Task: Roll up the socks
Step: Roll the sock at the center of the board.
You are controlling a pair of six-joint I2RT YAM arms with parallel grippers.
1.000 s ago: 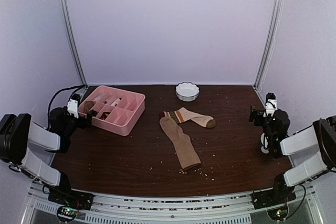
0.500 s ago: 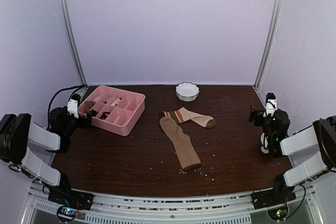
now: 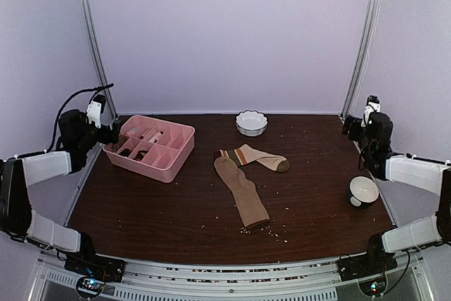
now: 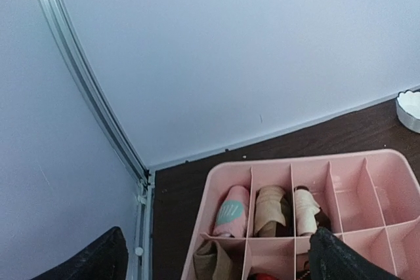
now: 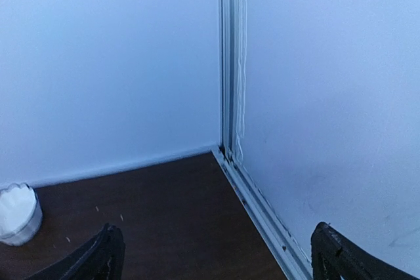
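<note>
With left gripper (image 3: 113, 134) and right gripper (image 3: 351, 127) both gaping empty, I'm planning on stacking the socks (image 3: 241, 185) neatly before rolling.

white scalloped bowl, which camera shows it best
Top external: the white scalloped bowl sits whole in frame. The left wrist view catches only a sliver of the bowl at the right border. The right wrist view shows the bowl cut off at the left border.
</note>
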